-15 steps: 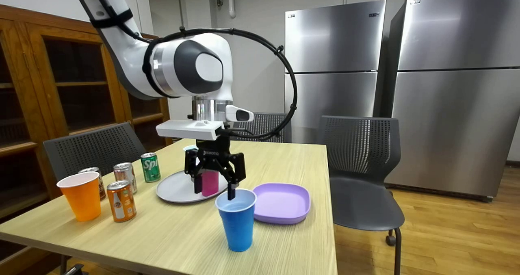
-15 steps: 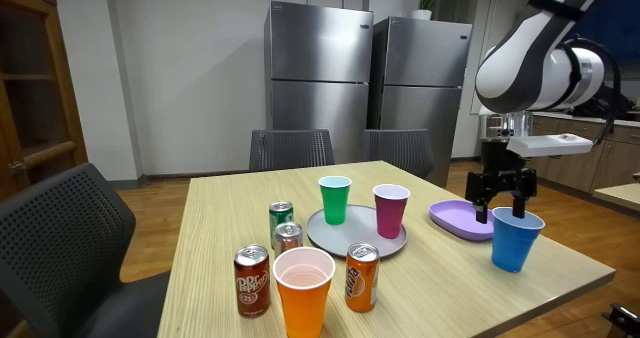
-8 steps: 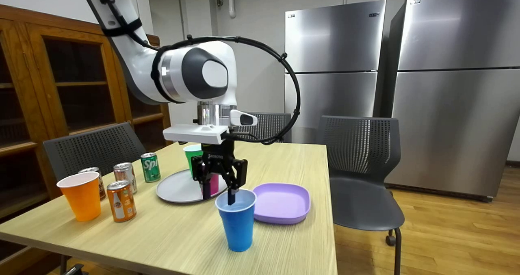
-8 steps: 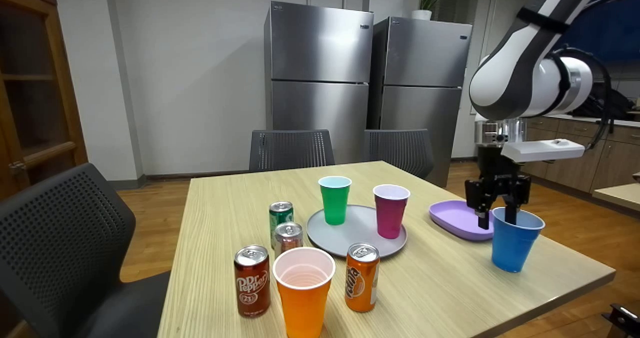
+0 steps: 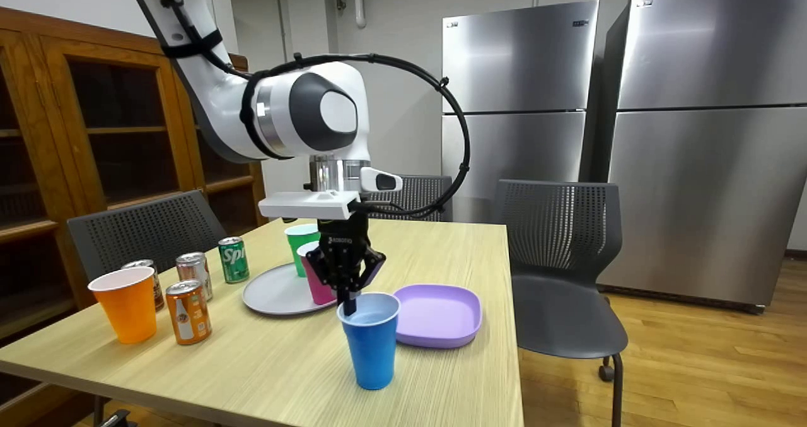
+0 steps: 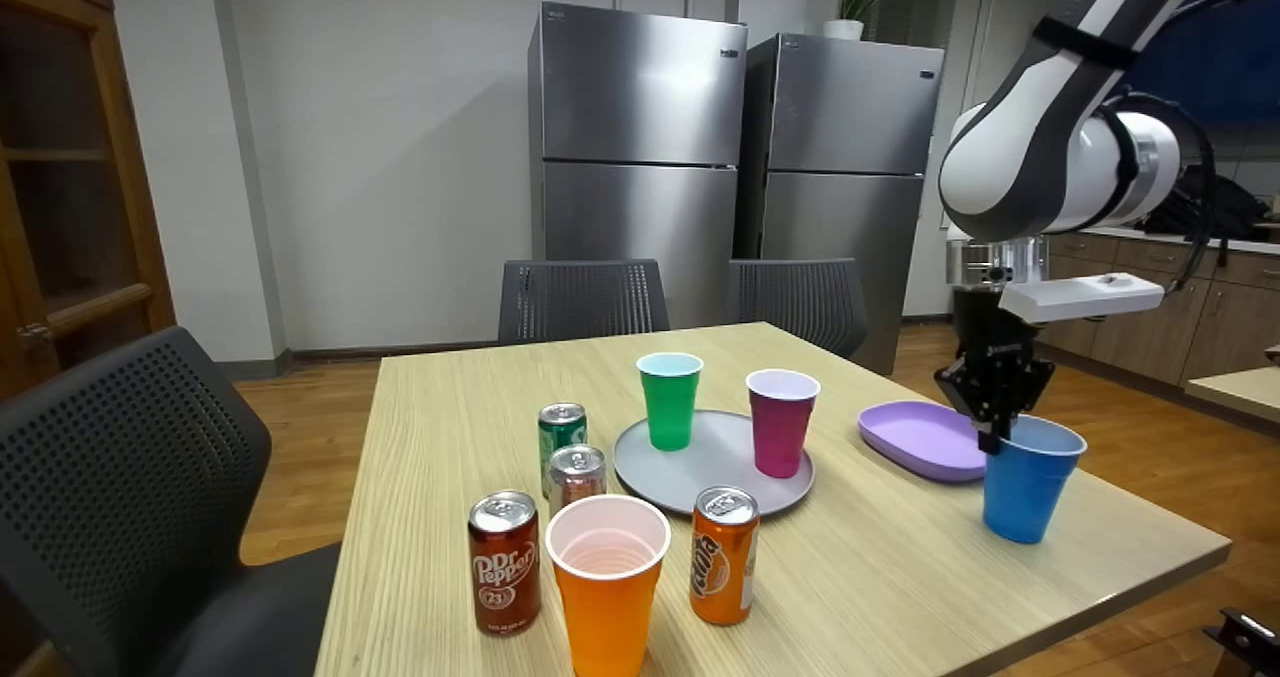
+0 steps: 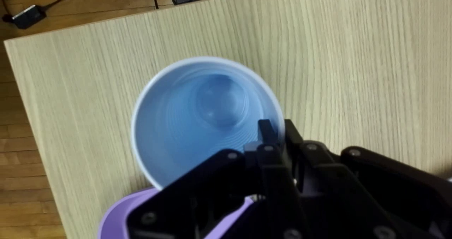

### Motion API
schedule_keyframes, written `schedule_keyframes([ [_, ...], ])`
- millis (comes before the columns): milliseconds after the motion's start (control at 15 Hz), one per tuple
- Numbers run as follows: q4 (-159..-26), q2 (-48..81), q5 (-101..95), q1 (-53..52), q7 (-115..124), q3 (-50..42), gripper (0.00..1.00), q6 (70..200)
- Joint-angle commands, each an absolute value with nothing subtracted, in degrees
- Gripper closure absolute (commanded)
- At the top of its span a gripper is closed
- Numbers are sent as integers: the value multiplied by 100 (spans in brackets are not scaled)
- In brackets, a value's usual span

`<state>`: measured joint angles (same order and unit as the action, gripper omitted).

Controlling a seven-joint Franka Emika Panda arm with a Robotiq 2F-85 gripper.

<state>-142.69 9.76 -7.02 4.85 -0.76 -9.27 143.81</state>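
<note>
In the wrist view the gripper, jaws almost together, pinches the blue cup at 3 o'clock on its rim, one finger inside; an even, gentle squeeze should spare the thin side. In an exterior view the tray sits just beside it at 2 o'clock, a likely snag. In an exterior view the cup stands near the corner of the table, the plate well apart at 9.

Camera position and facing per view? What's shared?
An exterior view: sits nearest the blue cup, facing two refrigerators; arm and gripper show.
An exterior view: sits nearest the orange cup, facing the refrigerators; arm and gripper at picture right.
Wrist view: above the blue cup, looking down into it; gripper's fingers show.
Both exterior views share four cans.
</note>
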Motion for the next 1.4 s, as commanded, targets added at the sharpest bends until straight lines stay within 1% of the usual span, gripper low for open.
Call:
schedule_keyframes([
  [0,-14254,911,-1048,481,284,-966,100,14284],
  [667,-14649,291,-1716,153,843,-795,99,14219],
  [1067,-14885,-218,-1943,-162,1411,-319,99,14026],
  [1333,-14787,-361,-1855,-390,1645,117,99,13768],
])
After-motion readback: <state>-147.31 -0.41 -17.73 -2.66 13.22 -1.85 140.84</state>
